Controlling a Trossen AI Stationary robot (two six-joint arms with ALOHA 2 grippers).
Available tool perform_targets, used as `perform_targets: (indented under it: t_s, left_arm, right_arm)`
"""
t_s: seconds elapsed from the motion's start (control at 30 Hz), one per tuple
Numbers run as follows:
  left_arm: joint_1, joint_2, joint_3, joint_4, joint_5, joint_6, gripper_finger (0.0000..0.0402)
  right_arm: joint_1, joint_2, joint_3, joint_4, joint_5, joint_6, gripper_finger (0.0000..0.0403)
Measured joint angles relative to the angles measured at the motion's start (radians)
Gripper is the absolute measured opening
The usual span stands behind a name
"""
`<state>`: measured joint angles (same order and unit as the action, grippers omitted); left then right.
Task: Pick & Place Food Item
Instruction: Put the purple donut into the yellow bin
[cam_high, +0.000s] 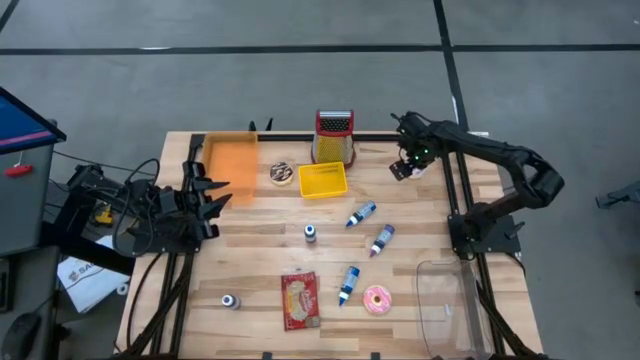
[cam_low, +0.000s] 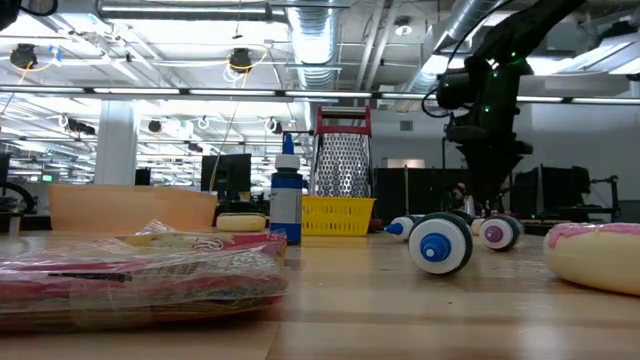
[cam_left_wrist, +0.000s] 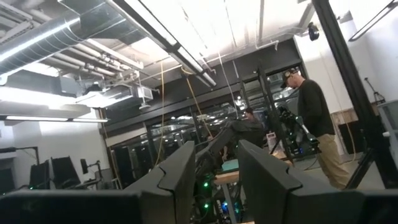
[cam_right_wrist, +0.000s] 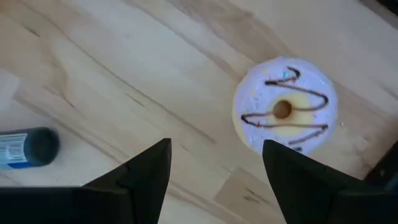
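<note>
A white-iced doughnut (cam_right_wrist: 285, 109) with a chocolate drizzle lies flat on the wooden table. It sits just beyond my right gripper's (cam_right_wrist: 216, 144) open fingers, which point down and hold nothing. In the high view my right gripper (cam_high: 405, 168) hovers at the far right of the table, and the arm covers that doughnut. A pink doughnut (cam_high: 378, 299), a brown-topped doughnut (cam_high: 282, 173) and a red snack packet (cam_high: 299, 300) also lie on the table. My left gripper (cam_high: 222, 190) waits at the table's left edge. It points up into the room, its fingers (cam_left_wrist: 177, 177) apart and empty.
A grater (cam_high: 335, 135), a yellow basket (cam_high: 322, 180) and an orange tray (cam_high: 232, 160) stand at the back. Several blue-capped bottles (cam_high: 362, 213) lie mid-table, one (cam_right_wrist: 28, 148) beside my right gripper. A clear container (cam_high: 448, 305) sits near right. A person (cam_left_wrist: 317, 118) stands beyond the table.
</note>
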<state>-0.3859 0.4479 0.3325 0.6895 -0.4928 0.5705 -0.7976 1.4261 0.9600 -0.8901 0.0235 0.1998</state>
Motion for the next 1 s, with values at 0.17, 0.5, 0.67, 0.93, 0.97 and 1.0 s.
perform_targets:
  t_s: [0.17,0.5,0.67,0.93,0.97,1.0]
  left_arm:
    - [0.000,0.000,0.000,0.012,0.007,0.005,0.0117]
    - [0.000,0.000,0.000,0.015,0.007,0.008,0.0117]
    - [0.000,0.000,0.000,0.015,0.006,0.001,0.0117]
    - [0.000,0.000,0.000,0.013,-0.081,-0.006,0.0117]
    - [0.000,0.000,0.000,0.013,-0.085,-0.008,0.0117]
    - [0.000,0.000,0.000,0.013,-0.085,-0.009,0.0117]
  right_arm:
    - [-0.011,-0.009,0.000,-0.014,0.006,0.043,0.0246]
    - [-0.004,-0.009,0.000,0.006,0.003,0.225,0.0246]
    - [0.034,-0.009,0.000,0.018,-0.004,0.386,0.0246]
    - [0.107,-0.006,0.000,0.038,-0.025,0.772,0.0246]
    - [0.113,-0.006,0.000,0.056,-0.023,0.824,0.0246]
    - [0.117,-0.006,0.000,0.077,-0.022,0.871,0.0246]
